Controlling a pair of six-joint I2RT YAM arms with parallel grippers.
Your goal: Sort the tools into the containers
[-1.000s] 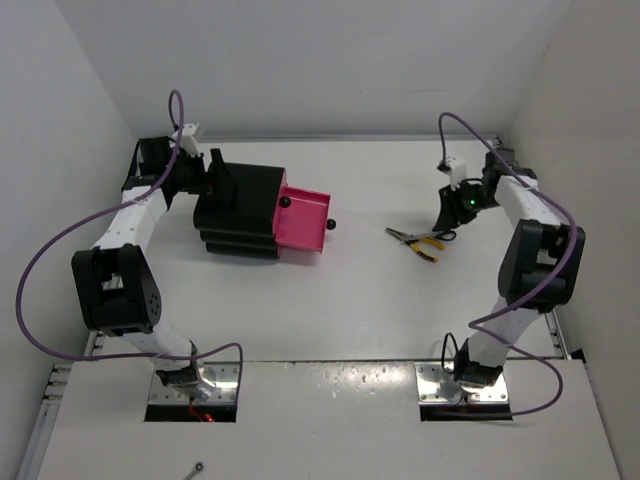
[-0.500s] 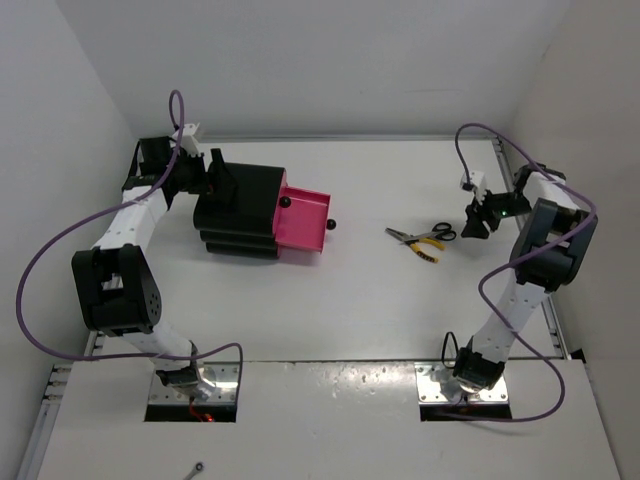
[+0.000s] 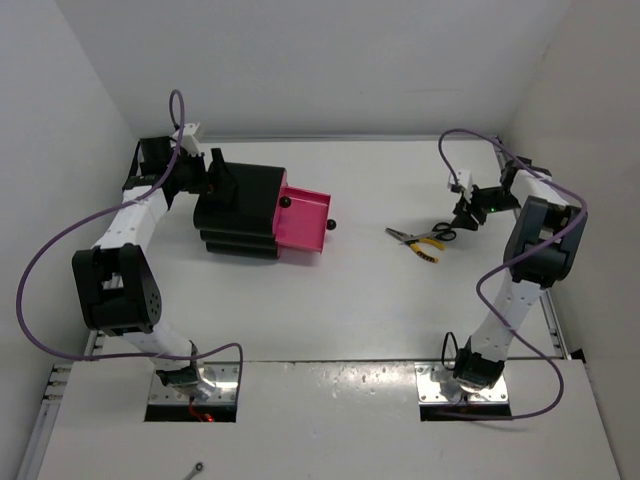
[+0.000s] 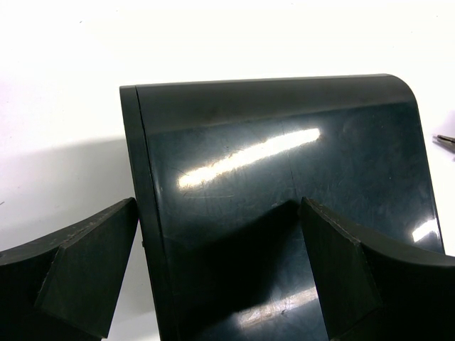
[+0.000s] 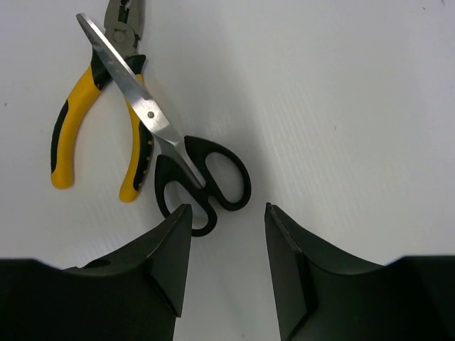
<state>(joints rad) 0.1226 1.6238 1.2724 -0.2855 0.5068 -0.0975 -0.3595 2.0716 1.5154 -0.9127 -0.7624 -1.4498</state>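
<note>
Clearly open and empty, the right claw (image 5: 226, 213) hovers with its fingers parted just short of the looped handles of the black scissors (image 5: 206, 177). The blades lie crossed over the yellow pliers (image 5: 92, 121), whose nose is cut off by the edge of the wrist view. Both rest far right on the counter (image 3: 350, 300). Far left, the left claw (image 4: 217, 206) is spread wide, straddling an edge of the black cabinet (image 3: 240, 205) and clamping nothing. One pink drawer (image 3: 303, 222) juts out to the right, and what sits beneath it cannot be made out.
</note>
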